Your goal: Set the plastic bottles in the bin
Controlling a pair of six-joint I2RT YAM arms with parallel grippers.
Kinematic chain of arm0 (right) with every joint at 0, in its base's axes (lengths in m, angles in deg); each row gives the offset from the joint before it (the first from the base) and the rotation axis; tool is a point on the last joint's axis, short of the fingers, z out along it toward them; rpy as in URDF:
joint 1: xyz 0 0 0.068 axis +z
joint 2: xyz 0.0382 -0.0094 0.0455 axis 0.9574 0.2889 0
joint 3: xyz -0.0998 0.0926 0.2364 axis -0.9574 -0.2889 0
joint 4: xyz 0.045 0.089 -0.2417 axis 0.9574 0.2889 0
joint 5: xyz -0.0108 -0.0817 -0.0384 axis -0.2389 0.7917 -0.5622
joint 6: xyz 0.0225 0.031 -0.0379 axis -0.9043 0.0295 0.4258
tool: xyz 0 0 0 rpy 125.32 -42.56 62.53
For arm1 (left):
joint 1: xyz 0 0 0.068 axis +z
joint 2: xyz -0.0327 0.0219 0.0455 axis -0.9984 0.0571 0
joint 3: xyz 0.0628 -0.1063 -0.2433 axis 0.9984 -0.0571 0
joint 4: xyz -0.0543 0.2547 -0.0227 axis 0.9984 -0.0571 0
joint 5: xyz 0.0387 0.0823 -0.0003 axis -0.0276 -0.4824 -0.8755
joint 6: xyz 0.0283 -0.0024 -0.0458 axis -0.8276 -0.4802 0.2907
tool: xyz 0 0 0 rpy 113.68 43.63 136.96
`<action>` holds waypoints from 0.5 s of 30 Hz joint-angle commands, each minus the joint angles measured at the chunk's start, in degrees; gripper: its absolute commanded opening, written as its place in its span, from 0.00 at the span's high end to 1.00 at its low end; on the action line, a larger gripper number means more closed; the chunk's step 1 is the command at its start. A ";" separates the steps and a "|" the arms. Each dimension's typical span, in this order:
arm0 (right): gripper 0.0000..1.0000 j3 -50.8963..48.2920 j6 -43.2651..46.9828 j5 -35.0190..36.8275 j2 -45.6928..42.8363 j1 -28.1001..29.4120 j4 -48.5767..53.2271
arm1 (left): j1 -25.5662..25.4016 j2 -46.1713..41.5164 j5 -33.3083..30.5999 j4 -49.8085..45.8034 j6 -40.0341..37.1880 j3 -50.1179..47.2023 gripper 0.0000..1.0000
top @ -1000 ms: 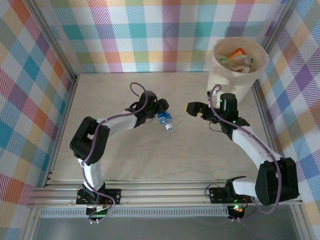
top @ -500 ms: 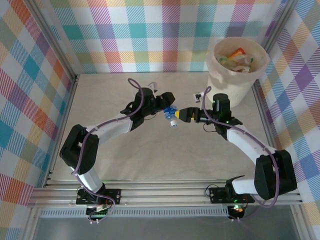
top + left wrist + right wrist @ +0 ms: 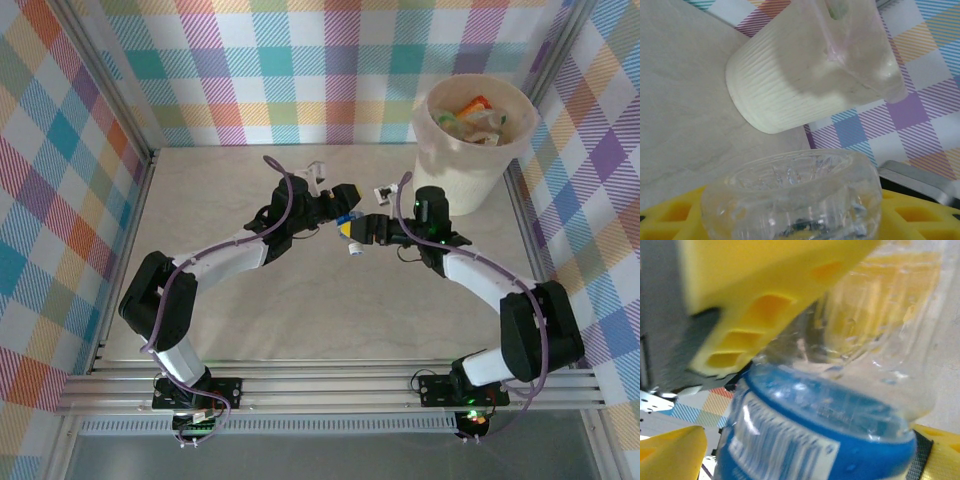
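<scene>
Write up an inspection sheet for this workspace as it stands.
surface: pale table, no spills seen.
job's things: blue-labelled bottle sits between the two grippers; several bottles lie in the bin at the far right corner.
clutter: nothing seen.
grippers: left gripper shut on the blue-labelled bottle; right gripper has a finger on either side of it, grip unclear.
cables: purple cable loops over each wrist.
surroundings: plaid walls, aluminium frame.

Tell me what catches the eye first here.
At the centre of the scene, the left gripper holds a blue-labelled bottle while the right gripper stands open around it. In the far right corner, the bin holds several bottles.
</scene>
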 commanded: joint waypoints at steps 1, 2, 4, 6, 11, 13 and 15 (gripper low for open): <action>0.09 2.36 -1.89 -0.84 1.12 0.58 -2.85 | -0.60 -1.44 1.48 3.72 -0.15 -0.39 0.46; 0.13 2.22 -1.64 -0.47 1.13 0.60 -2.85 | -0.59 -1.43 1.40 3.73 -0.05 -0.41 0.47; 0.23 2.17 -1.14 0.08 1.05 0.53 -2.73 | -0.65 -1.28 1.46 3.70 -0.02 -0.43 0.46; 0.31 2.12 -0.81 -0.30 0.74 0.58 -2.76 | -0.62 -1.26 1.44 3.47 0.10 -0.41 0.47; 0.46 2.30 0.61 0.40 -0.32 0.66 -1.10 | -0.60 -1.44 1.30 3.05 0.15 -0.49 0.46; 0.49 2.15 1.61 1.40 -0.88 0.56 0.33 | -0.65 -1.65 1.13 2.71 0.11 -0.46 0.40; 0.51 2.29 2.94 3.03 -1.36 0.53 2.65 | -0.59 -2.15 0.47 1.67 -0.52 -0.34 0.30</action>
